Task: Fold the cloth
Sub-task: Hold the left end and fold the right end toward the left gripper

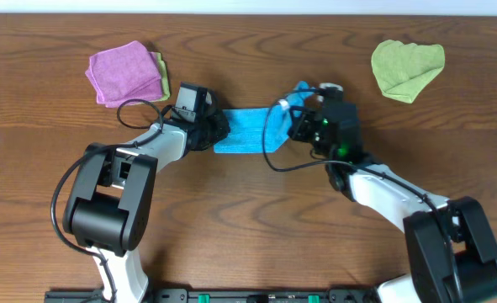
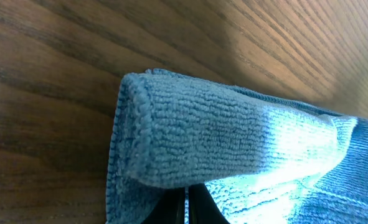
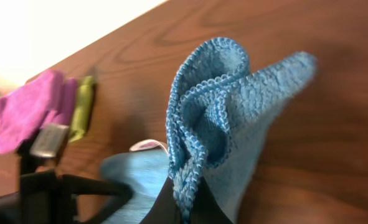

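Right gripper (image 3: 186, 210): fingers clamped on a bunched, lifted hem of the cloth (image 1: 241, 131). Left gripper (image 2: 187, 208): fingers pinching the opposite edge. Cloth: overhead centre, between the 2 arms, partly on the table (image 1: 256, 227). Risk: the thin pinch slips and the layers land crooked.

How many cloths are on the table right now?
4. A sky-blue terry cloth at centre; a pink-purple cloth upper left, over a mostly hidden yellow-green cloth; a crumpled lime-green cloth upper right. Others may be hidden in that stack.
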Action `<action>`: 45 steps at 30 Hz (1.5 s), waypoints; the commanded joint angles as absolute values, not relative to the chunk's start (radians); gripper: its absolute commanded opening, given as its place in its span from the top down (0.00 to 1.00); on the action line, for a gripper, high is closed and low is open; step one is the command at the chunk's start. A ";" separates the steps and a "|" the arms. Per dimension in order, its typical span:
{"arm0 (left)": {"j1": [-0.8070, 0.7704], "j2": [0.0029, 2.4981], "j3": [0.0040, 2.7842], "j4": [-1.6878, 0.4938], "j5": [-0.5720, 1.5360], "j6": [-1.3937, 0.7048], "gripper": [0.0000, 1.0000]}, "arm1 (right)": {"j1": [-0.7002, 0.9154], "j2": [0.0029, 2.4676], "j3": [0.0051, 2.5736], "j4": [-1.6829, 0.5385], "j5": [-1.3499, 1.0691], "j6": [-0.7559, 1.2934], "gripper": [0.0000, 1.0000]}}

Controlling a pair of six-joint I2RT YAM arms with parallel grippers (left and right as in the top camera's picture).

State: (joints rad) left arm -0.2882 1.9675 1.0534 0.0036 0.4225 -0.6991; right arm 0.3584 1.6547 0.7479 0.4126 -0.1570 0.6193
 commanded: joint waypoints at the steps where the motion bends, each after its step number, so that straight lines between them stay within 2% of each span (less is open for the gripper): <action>1: -0.289 1.989 1.086 -0.004 0.447 -0.688 0.94 | 0.403 1.647 0.815 0.377 -0.149 0.558 0.99; 21: -0.275 1.988 1.177 -0.165 0.384 -0.620 0.94 | 0.513 1.687 0.890 0.340 -0.145 0.520 0.99; 35: -0.256 1.985 1.198 -0.365 0.236 -0.411 0.94 | 0.512 1.687 0.901 0.321 -0.134 0.514 0.99; 45: -0.289 1.985 1.198 -0.347 0.226 -0.408 0.94 | 0.562 1.697 0.958 0.321 -0.154 0.515 0.99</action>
State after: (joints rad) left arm -0.2821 1.9739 1.1946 -0.3504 0.2695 -0.4282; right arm 0.5365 1.6806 0.9390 0.3214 -0.1490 0.5297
